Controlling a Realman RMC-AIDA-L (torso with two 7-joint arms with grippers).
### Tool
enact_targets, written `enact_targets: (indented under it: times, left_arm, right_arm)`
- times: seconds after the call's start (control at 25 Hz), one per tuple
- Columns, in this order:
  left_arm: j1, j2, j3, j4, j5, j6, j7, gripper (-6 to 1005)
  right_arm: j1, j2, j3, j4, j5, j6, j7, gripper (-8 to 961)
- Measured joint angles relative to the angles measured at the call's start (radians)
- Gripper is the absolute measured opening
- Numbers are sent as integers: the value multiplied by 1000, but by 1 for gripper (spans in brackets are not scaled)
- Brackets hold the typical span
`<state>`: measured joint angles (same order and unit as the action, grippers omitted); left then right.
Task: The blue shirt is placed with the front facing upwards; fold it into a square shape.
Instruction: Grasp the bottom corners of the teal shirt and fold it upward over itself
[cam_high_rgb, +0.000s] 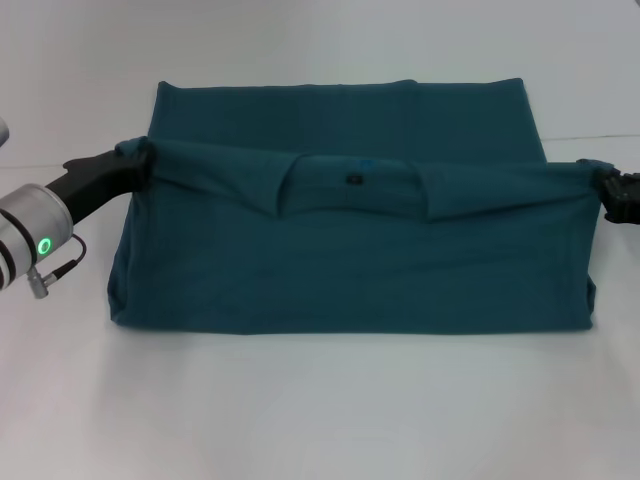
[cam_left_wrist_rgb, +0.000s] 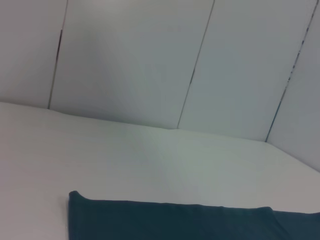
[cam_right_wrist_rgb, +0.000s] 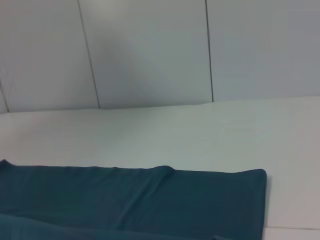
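The blue shirt (cam_high_rgb: 350, 260) lies on the white table, dark teal, with its collar edge lifted and drawn away from me over the lower part. A small dark neck label shows near the middle of that raised edge. My left gripper (cam_high_rgb: 140, 165) is shut on the shirt's left corner, and my right gripper (cam_high_rgb: 603, 183) is shut on the right corner, both a little above the table. The far hem lies flat; it shows as a teal strip in the left wrist view (cam_left_wrist_rgb: 175, 220) and in the right wrist view (cam_right_wrist_rgb: 135, 200). No lettering is visible.
White table (cam_high_rgb: 320, 410) surrounds the shirt on all sides. Pale wall panels (cam_left_wrist_rgb: 150, 60) stand behind the table's far edge.
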<state>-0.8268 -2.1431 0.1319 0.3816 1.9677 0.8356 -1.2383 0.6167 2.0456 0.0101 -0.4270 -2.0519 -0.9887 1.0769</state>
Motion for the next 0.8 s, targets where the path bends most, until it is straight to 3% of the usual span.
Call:
enact_targets:
  times: [0.8]
  left_arm:
    - [-43,5,0,-23,-29,-80,24,63]
  right_arm:
    - [41,2,-33,16,23,109,-15,49]
